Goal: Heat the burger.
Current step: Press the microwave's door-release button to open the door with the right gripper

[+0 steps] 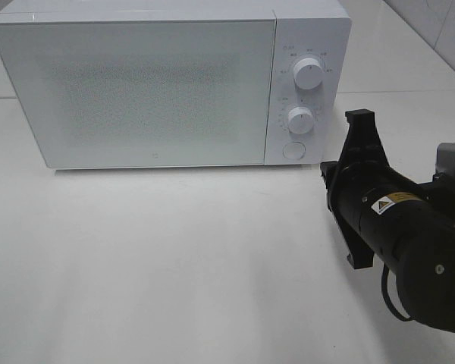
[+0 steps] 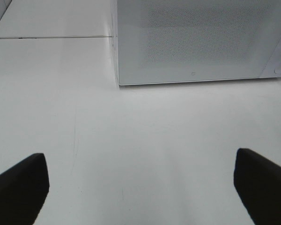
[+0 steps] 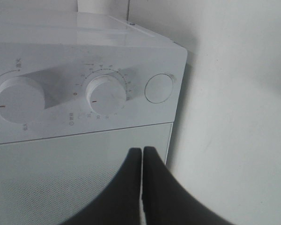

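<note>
**Door shut, burger unseen**

The table lay bare in front of the microwave, giving the door room to swing. No view showed the burger (it may have sat behind the door's dotted window, but I could not tell). The right gripper, fingers pressed together on nothing, faced the control panel and was the nearer arm. The left gripper hung spread wide over the table. Below the 2 dials sat the round button, probably the door release, just ahead of the closed fingertips and not touched.

Bright, washed-out white, soft shadows
</note>
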You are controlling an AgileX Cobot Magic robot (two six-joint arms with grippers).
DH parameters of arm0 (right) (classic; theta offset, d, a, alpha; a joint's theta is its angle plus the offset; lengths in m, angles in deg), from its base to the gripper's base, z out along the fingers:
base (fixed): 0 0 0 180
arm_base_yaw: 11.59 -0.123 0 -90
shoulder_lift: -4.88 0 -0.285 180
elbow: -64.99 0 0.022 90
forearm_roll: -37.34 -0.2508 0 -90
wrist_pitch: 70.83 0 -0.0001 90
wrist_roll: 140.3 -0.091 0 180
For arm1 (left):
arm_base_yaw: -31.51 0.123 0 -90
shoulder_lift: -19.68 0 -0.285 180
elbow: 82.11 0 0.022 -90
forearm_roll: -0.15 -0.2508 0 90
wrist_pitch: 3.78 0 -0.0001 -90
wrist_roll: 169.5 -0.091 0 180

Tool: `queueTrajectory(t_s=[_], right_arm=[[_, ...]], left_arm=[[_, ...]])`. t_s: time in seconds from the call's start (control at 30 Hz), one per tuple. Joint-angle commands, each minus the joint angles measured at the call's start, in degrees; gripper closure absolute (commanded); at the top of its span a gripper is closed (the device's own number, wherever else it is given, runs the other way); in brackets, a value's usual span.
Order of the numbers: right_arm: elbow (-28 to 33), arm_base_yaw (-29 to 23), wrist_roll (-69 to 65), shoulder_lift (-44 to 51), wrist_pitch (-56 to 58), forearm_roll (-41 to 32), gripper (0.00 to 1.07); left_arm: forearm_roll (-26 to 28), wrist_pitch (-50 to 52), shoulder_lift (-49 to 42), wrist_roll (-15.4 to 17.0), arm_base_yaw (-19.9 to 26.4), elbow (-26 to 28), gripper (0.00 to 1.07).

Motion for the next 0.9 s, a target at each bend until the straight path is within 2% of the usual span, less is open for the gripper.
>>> queueTrajectory(t_s=[0.03, 0.27, 0.53, 0.9], right_arm=[[-0.34, -0.06, -1.83, -1.03, 0.4, -0.8, 1.07], [-1.38, 0.17, -4.81, -4.35, 0.46, -0.86, 1.07], [-6.3, 5.96, -4.87, -8.19, 1.83, 4.07, 1.07], [-12.55, 9.0, -4.93, -13.46, 3.32, 6.25, 1.07]], left_arm=[[0.23, 0.11, 0.06, 0.0, 0.17, -0.11, 0.07], [0.23, 0.11, 0.06, 0.0, 0.17, -0.11, 0.07], [0.23, 0.11, 0.06, -0.06, 0.17, -0.11, 0.07], [0.23, 0.11, 0.06, -0.06, 0.17, -0.11, 0.07]])
